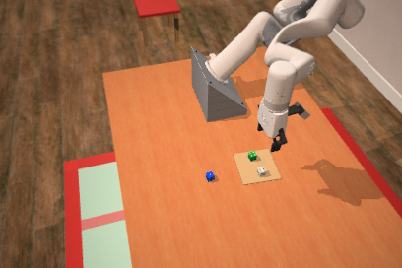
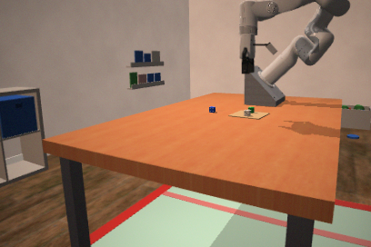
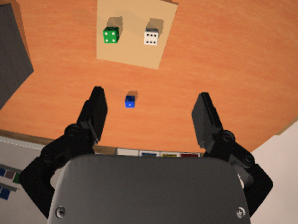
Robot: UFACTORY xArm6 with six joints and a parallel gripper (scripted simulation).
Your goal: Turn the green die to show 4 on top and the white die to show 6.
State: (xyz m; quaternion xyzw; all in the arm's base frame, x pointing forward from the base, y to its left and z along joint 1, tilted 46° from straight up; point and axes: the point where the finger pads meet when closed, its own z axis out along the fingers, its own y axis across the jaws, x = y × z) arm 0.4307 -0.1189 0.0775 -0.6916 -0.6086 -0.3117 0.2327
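While the gripper (image 1: 277, 143) hangs high above the surface (image 1: 163, 164), its jaws are spread to their full width and hold nothing. Both the green die (image 1: 252, 155) and the white die (image 1: 262, 170) lie flat and apart on the mat (image 1: 243, 175), as the task demands, well below the jaws. Off the mat rests the blue die (image 1: 210, 176). Top faces show four on the green die and six on the white die.
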